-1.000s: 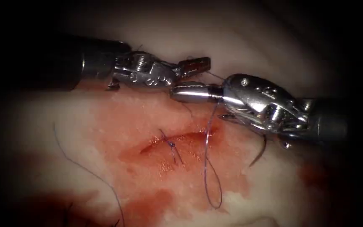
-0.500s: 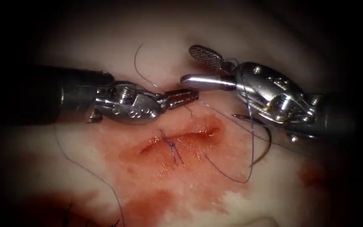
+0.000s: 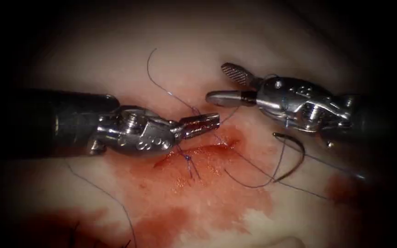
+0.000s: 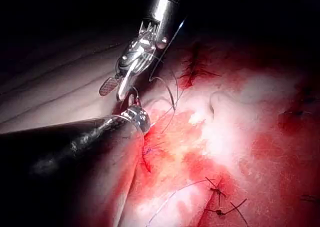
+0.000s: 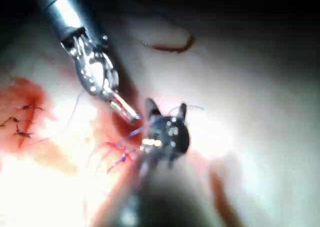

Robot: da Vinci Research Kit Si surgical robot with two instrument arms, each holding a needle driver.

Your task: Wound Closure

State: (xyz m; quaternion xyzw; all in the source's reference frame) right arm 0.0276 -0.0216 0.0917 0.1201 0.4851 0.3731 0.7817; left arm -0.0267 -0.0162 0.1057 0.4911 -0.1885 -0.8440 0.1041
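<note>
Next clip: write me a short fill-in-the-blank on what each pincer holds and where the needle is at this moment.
1. The left pincer is shut on the ____.
2. The right pincer has its jaws ____ and holds nothing.
3. The curved needle lies free on the tissue, to the ____ of the cut in the endoscope view.

Missing words: thread; open; right
</note>
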